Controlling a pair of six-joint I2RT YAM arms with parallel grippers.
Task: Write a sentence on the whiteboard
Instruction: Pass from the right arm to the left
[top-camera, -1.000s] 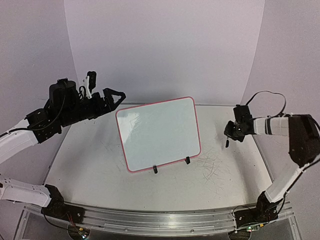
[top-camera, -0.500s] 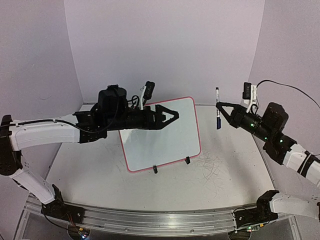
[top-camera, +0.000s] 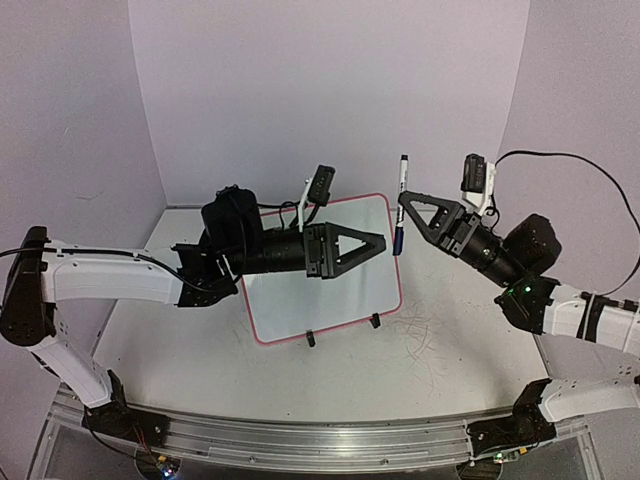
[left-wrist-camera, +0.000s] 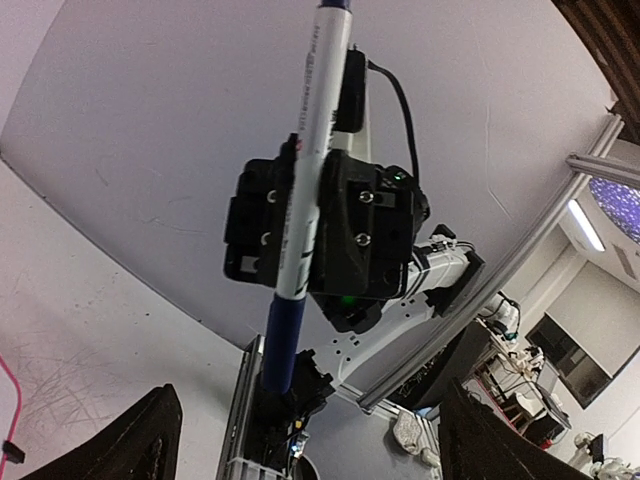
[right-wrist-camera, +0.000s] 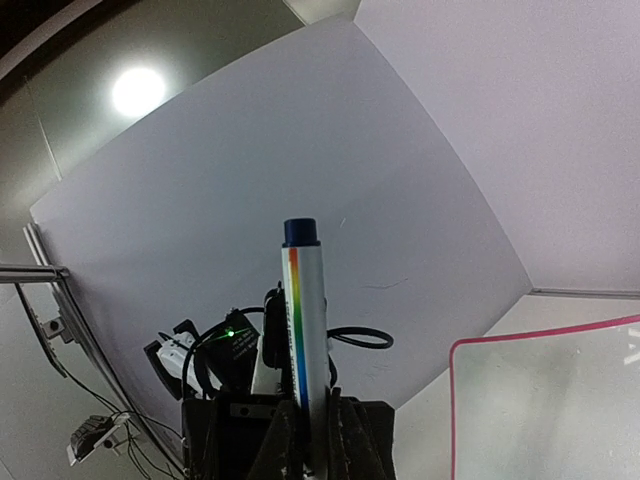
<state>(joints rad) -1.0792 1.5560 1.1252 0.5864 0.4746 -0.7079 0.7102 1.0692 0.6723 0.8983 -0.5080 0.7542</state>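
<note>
- Tabletop (top-camera: 200, 360): large white surface, with faint grey scribbles (top-camera: 430, 335) right of centre.
- Whiteboard (top-camera: 330, 295): stands near the table's middle on its wire stand, leaning back, pink-red frame. The left arm hides its upper left part. The glossy face that shows is blank; no sentence is written on it.
- Left gripper (top-camera: 376, 245): raised over the board and pointing right toward the marker, apart from it. The left wrist view shows its jaws spread wide and empty.
- Right gripper (top-camera: 404, 203): raised just right of the board's upper corner, jaws clamped on the marker's white barrel.
- Marker (top-camera: 401, 190): held upright, with the short dark end plug on top.
- Cap (top-camera: 397, 240): long dark blue section at the marker's lower end, apparently fitted.
- Step in hand, by judgement: uncapping, before any writing. The next move calls for the left jaws to close squarely on the cap and pull along the barrel's axis while the right grip holds firm.
</note>
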